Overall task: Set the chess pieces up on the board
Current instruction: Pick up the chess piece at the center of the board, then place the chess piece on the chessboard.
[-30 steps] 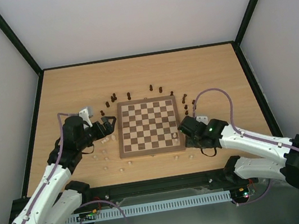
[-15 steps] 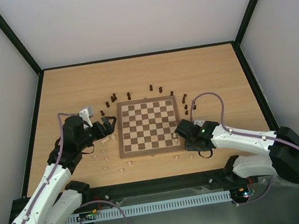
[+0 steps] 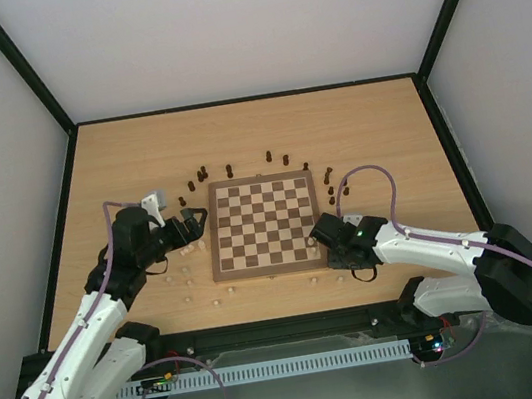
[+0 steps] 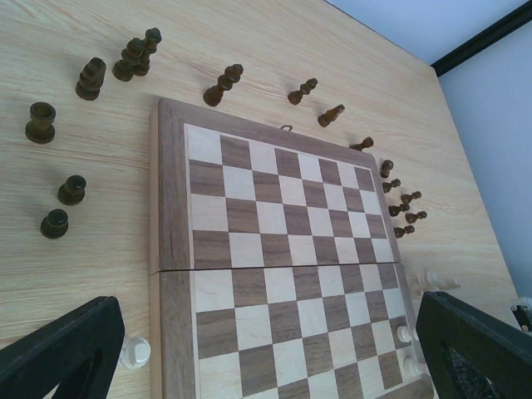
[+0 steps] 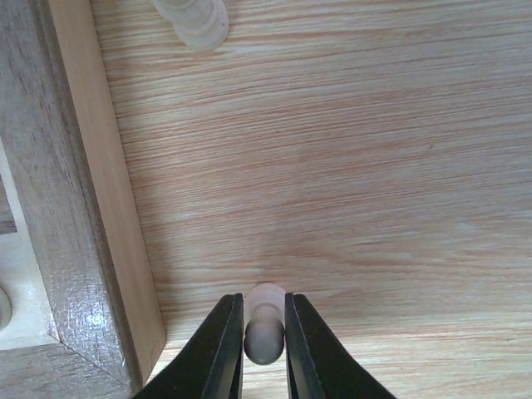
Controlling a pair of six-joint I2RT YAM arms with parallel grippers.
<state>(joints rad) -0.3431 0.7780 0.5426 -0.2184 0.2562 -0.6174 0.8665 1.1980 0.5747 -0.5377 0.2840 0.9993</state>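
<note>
The light wooden table [image 3: 375,121] carries the board [image 3: 264,222], lying flat near its middle. A loose arc of dark pieces [image 3: 229,171] stands on the bare wood along the board's far edge, and a dark cluster [image 3: 331,191] stands to the board's right. Scattered pale pieces [image 3: 186,283] lie at the near left. One pale piece [image 5: 264,320] sits on the wood just beside the board's near right corner. A second pale piece [image 5: 195,18] is close by, also beside the board's edge.

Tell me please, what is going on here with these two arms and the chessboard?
The right fingers are shut on a pale piece over the table, just off the near right corner of the board. The left fingers hang open and empty by the board's left side. The board is almost bare; the dark pieces stand on the table around it.
</note>
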